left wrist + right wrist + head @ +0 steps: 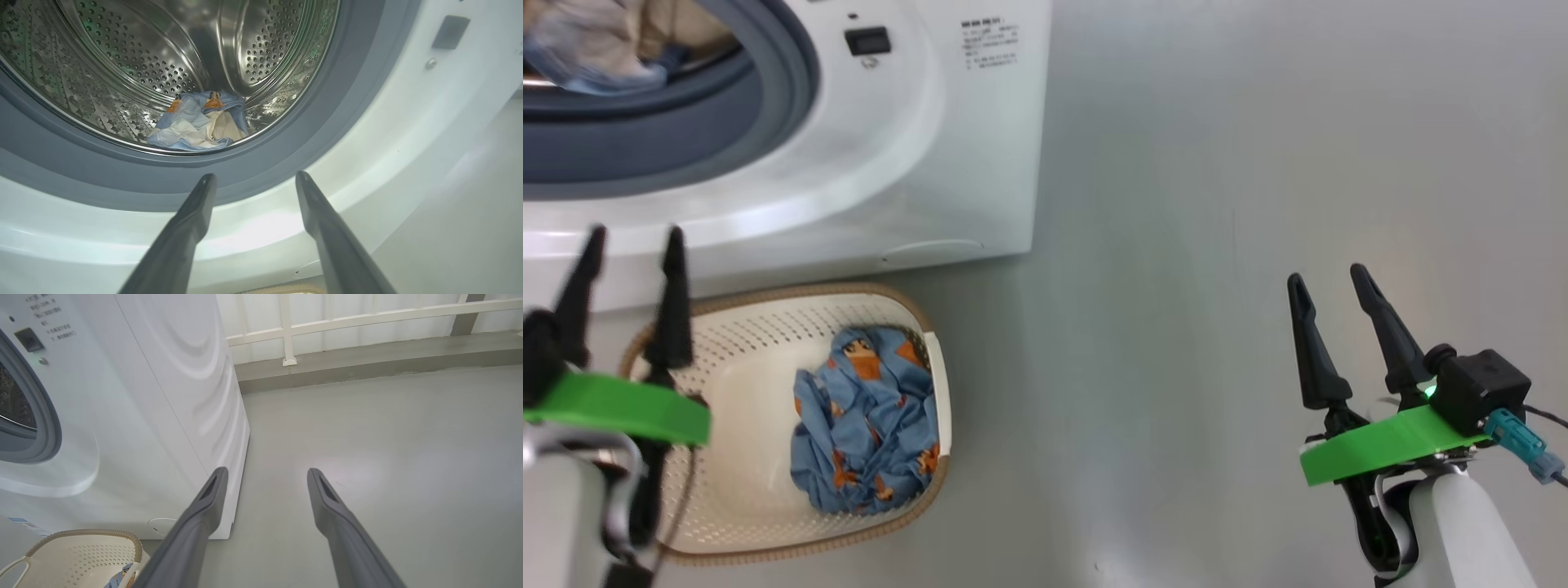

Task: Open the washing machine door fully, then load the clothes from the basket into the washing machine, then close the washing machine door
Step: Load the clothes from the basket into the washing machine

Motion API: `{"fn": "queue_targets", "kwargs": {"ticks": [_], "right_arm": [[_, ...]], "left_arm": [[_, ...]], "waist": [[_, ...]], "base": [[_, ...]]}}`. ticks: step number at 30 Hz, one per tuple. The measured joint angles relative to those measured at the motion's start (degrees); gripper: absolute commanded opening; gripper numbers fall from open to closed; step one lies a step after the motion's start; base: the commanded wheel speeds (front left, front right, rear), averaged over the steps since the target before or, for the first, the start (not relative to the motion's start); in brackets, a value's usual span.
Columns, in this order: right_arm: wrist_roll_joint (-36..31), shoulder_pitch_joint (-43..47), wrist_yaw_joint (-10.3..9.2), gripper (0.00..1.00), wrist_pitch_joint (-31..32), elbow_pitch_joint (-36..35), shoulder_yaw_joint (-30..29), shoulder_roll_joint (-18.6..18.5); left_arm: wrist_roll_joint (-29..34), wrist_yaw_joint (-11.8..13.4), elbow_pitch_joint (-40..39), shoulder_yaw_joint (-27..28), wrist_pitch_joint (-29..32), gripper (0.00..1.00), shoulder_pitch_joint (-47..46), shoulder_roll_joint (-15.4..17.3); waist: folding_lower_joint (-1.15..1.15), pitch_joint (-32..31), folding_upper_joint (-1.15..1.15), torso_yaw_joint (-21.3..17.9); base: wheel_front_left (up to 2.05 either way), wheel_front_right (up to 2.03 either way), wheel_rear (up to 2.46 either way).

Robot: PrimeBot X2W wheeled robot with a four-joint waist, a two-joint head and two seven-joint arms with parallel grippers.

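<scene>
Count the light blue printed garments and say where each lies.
2. One light blue cartoon-printed garment lies in the cream perforated plastic basket; the other garment sits inside the perforated steel drum. More may be hidden.

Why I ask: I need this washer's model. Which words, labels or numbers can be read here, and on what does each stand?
Nothing reads clearly.
Printed text block on the washing machine front, right of the opening: several small lines, too blurred to read.
Blue label low on its front: too small to read.
Clothes in the basket: cartoon prints, no words visible.
</scene>
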Motion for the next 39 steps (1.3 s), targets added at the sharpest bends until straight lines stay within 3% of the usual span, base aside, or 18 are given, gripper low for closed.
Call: {"fn": "queue_targets", "kwargs": {"ticks": [10,20,28,39], "right_arm": [[-0.3,2.4,0.00,1.00,0.0,1.0,0.4,0.0],[0.3,6.6,0.00,1.00,0.0,1.9,-0.1,0.0],[1.2,8.2,0.00,1.00,0.0,2.5,0.1,0.0],[1.4,9.4,0.00,1.00,0.0,2.7,0.3,0.1]], "left_arm": [[5.3,0.7,-6.0,2.7,0.0,1.00,11.1,-7.9],[9.3,-1.1,-8.4,6.7,0.0,1.00,18.5,-14.6],[11.7,-2.2,-9.6,8.2,0.0,1.00,22.7,-16.7],[13.1,-2.9,-10.4,9.0,0.0,1.00,23.9,-17.1]], "waist": [[0.00,-6.2,0.00,0.8],[0.00,-12.4,0.00,0.8],[0.00,-17.1,0.00,0.5],[0.00,-19.8,0.00,-0.3]], "base": [[0.00,0.00,0.00],[0.00,0.00,0.00],[0.00,0.00,0.00],[0.00,0.00,0.00]]}}
